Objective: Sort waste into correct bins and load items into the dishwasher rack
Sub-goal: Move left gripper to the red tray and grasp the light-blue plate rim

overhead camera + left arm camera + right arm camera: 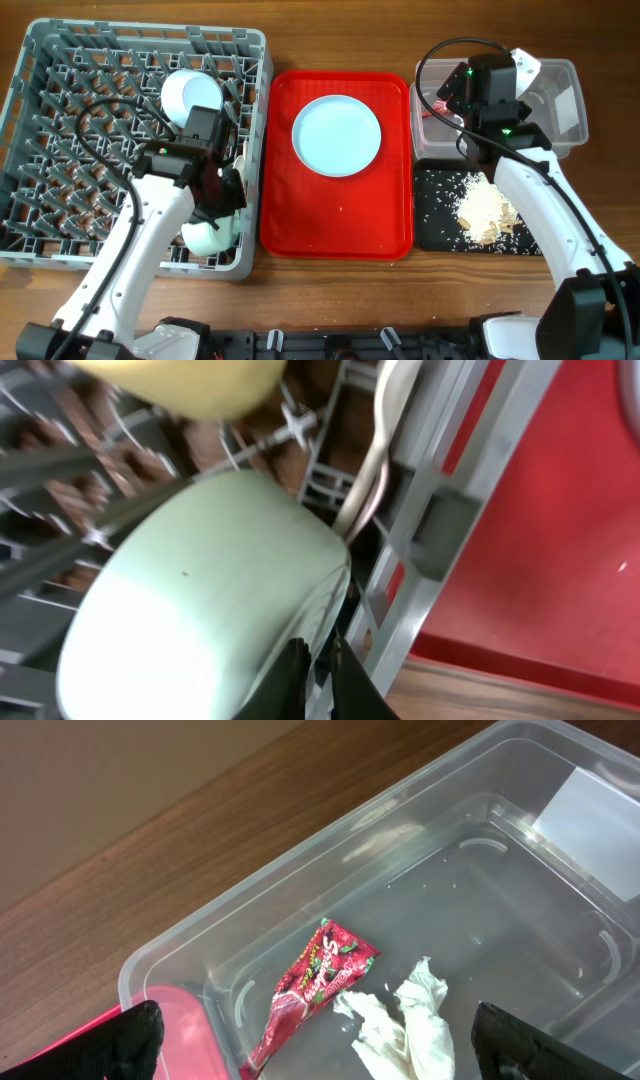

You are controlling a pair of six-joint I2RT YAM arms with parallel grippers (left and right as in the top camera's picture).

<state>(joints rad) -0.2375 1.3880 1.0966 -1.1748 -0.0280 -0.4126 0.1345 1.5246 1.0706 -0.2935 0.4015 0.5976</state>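
The grey dishwasher rack (pixel 60 150) stands at the left with an upturned white bowl (pixel 190 95) in it. My left gripper (pixel 215 195) (pixel 318 678) is closed to a narrow gap at the rim of the pale green bowl (pixel 200 610) (pixel 210 237), which lies at the rack's front right corner. The yellow cup (pixel 190 385) and a white utensil handle (pixel 385 420) sit just beyond it. My right gripper (pixel 470 100) (pixel 320 1035) is open and empty above the clear tub (pixel 480 850) (pixel 565 100), which holds the red wrapper (pixel 320 970) and the white tissue (pixel 405 1020).
The red tray (pixel 290 230) lies in the middle with the light blue plate (pixel 337 135) on it. The black tray (pixel 430 225), in front of the clear tub, holds whitish food scraps (pixel 485 208). Bare wooden table runs along the front edge.
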